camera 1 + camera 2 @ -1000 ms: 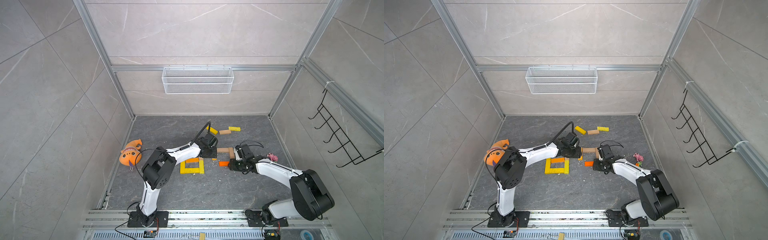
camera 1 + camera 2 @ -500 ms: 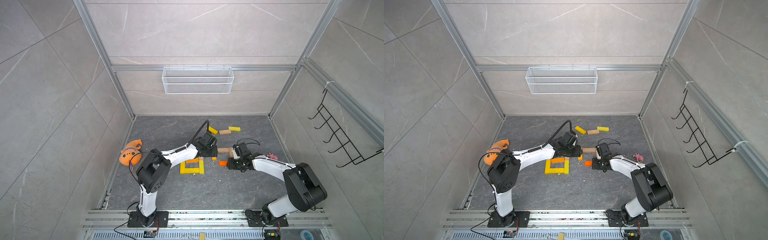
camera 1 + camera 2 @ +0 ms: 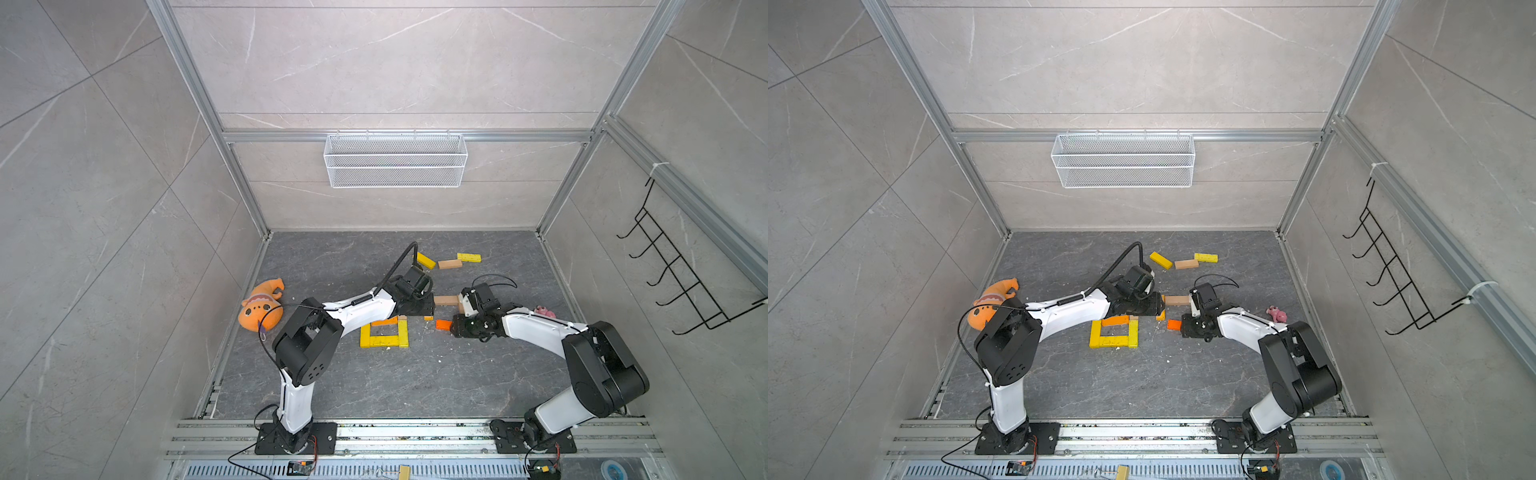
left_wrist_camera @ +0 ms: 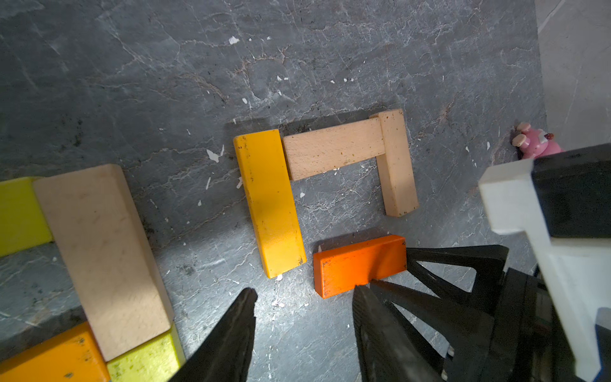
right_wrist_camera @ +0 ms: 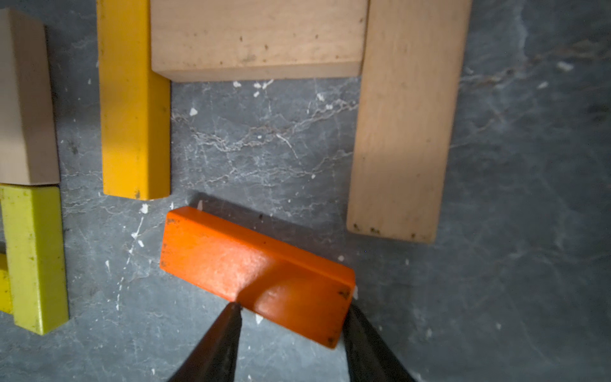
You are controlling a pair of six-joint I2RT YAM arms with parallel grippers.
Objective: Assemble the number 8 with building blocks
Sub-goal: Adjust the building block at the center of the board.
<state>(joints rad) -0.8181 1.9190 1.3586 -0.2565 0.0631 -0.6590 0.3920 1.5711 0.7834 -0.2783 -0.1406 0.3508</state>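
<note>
The 8's first loop point(image 3: 384, 341) lies closed on the desk point(image 3: 374, 395), while the second loop point(image 4: 334, 152) lacks one side, where fingers of the right gripper point(image 5: 291, 311) stand part open around one end of the orange block point(image 5: 251, 264); fingers of the left gripper point(image 4: 303, 291) hang spread, empty.

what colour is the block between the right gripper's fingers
It is an orange block, clearest in the right wrist view.

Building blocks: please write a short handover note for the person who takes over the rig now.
Left gripper: open, empty.
Right gripper: part open around one end of the orange block.
Done: the first loop looks closed. The second loop has three sides: one yellow block and two tan blocks.
To do: set the orange block straight across the open side.
Three spare blocks lie apart, unused.
</note>
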